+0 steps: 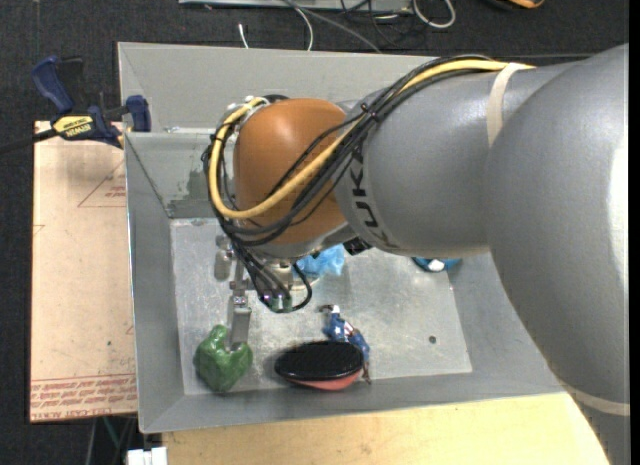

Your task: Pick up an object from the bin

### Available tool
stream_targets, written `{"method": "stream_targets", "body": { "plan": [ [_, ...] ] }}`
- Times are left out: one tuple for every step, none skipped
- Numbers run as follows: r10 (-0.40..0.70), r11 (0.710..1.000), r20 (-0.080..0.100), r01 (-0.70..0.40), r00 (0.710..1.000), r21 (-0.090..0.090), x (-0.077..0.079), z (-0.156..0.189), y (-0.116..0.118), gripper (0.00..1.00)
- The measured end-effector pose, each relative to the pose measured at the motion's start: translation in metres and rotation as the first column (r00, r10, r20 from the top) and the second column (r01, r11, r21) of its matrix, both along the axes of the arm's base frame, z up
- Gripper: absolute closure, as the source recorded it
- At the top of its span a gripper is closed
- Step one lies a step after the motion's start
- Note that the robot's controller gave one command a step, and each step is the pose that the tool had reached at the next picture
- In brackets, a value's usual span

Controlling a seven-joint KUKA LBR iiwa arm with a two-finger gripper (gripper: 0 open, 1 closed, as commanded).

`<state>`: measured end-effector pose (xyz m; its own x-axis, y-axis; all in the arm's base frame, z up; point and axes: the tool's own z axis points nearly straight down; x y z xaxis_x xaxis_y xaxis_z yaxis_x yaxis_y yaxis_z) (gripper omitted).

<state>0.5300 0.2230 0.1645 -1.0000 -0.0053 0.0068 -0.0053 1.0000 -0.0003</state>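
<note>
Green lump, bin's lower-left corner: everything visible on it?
The green lump is a knobbly, rounded blob, matte and soft-looking; its exact kind is unclear. It lies on the bin floor in the lower-left corner, near the left wall. The gripper meets its top edge and seems to touch it. A black oval thing with a red rim lies apart to its right.

Bright even light, soft sheen on arm [470, 163]
</note>
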Motion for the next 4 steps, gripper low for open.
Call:
{"method": "stream_targets", "body": {
  "plan": [
    [-0.006,1.000,0.006,0.006,1.000,0.001,0.002,0.005,-0.001,0.00],
    [0.179,0.984,0.017,-0.179,0.984,0.008,-0.027,-0.050,0.010,0.00],
    [0.510,0.860,0.014,-0.510,0.860,0.001,-0.047,-0.039,-0.006,0.00],
    [0.225,0.974,0.021,-0.226,0.974,0.008,-0.050,-0.062,0.006,0.00]
  ]
}}
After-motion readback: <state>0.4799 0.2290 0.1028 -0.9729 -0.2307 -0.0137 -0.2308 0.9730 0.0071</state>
